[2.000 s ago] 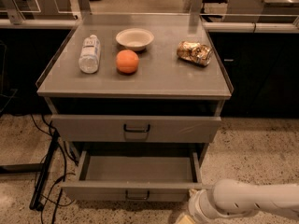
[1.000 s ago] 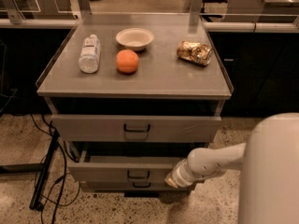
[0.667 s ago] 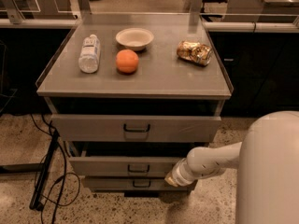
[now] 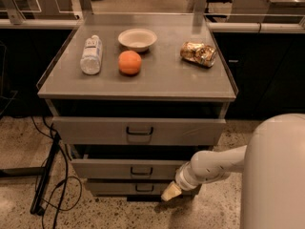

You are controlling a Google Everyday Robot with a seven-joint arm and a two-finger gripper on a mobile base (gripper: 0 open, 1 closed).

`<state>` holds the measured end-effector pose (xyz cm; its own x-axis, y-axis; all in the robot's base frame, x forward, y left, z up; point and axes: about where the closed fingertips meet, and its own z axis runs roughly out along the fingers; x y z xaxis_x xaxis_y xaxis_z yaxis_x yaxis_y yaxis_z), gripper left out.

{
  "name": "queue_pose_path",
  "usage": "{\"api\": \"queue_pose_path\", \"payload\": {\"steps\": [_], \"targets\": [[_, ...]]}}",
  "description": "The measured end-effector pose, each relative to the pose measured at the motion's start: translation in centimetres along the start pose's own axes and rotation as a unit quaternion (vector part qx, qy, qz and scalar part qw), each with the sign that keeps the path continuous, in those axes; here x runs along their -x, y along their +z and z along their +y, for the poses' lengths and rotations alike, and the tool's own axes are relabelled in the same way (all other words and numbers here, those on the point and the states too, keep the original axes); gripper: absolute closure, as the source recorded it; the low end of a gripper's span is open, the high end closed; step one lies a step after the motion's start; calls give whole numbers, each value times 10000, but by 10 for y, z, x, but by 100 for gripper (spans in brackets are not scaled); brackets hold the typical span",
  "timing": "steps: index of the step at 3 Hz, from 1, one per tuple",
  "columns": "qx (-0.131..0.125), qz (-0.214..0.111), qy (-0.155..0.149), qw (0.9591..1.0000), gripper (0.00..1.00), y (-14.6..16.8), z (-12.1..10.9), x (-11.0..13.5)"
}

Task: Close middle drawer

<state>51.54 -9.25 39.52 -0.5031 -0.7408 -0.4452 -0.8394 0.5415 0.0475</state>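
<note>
The middle drawer [image 4: 119, 169] is a shallow grey front with a small dark loop handle [image 4: 141, 172], second of the cabinet's three. It sits only slightly forward of the lowest drawer front [image 4: 128, 188], with a dark gap above it. My gripper [image 4: 170, 192] is low at the drawer's right end, at the level of the lowest front, on a white arm [image 4: 214, 165] reaching in from the right. The top drawer [image 4: 138, 130] stands out a little further.
On the cabinet top [image 4: 181, 75] are a plastic bottle [image 4: 91, 54], an orange [image 4: 129, 62], a white bowl [image 4: 137, 38] and a crumpled snack bag [image 4: 198, 54]. Black cables [image 4: 47, 185] lie on the floor at the left. My white body [image 4: 274, 175] fills the lower right.
The middle drawer, pulled far out two seconds ago, has slid in until almost flush. My gripper moved in with it along the right end and now sits slightly lower.
</note>
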Motion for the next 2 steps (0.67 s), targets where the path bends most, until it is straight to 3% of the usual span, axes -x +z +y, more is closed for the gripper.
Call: {"api": "queue_pose_path", "payload": {"steps": [1, 2], "targets": [[1, 0, 0, 10000, 0, 0, 0, 0], [1, 0, 0, 10000, 0, 0, 0, 0]]}}
